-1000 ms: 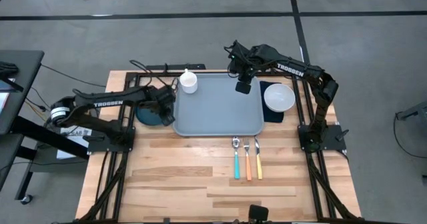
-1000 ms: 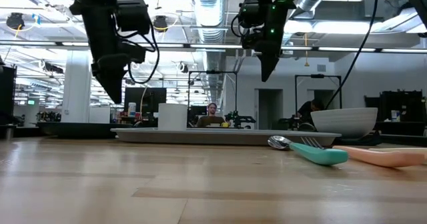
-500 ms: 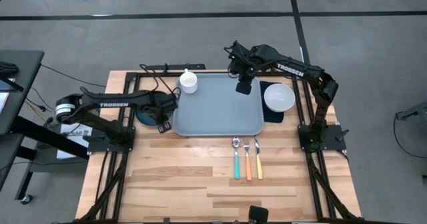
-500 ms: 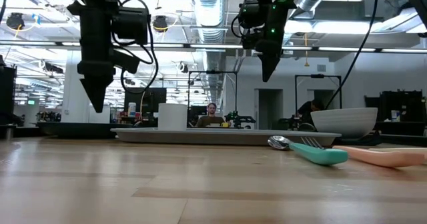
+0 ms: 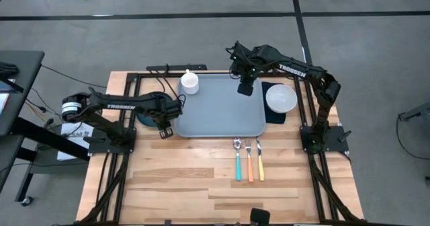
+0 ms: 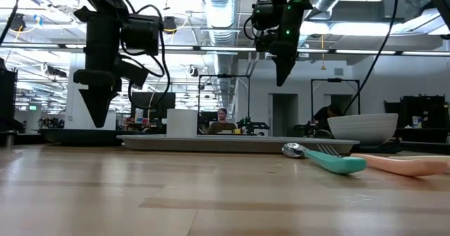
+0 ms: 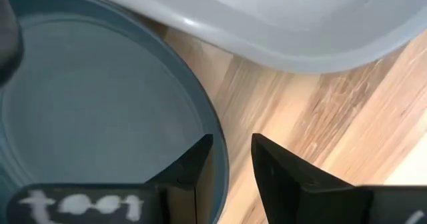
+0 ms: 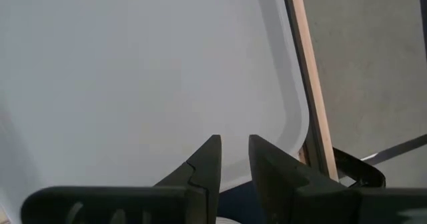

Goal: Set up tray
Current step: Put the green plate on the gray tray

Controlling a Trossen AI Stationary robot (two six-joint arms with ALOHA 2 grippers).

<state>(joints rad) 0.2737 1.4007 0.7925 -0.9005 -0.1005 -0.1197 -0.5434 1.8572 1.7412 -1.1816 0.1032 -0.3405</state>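
The left claw [image 5: 165,130] hangs over the teal plate's [image 5: 144,118] rim, fingers narrowly parted, holding nothing. Beside it on the worktop [image 5: 188,175] lies the tray [image 5: 218,111]. The right claw [image 5: 244,88] hovers above the tray's far edge, fingers narrowly parted, empty.

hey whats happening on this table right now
A two-armed robot is laying out a meal tray. The light blue-grey tray sits mid-table, empty except for a white cup at its far left corner. The left gripper hangs over the rim of the dark teal plate beside the tray, fingers slightly apart and holding nothing. The right gripper hovers above the tray's far right part, also empty. A white bowl waits on a dark napkin, and three utensils lie in front.
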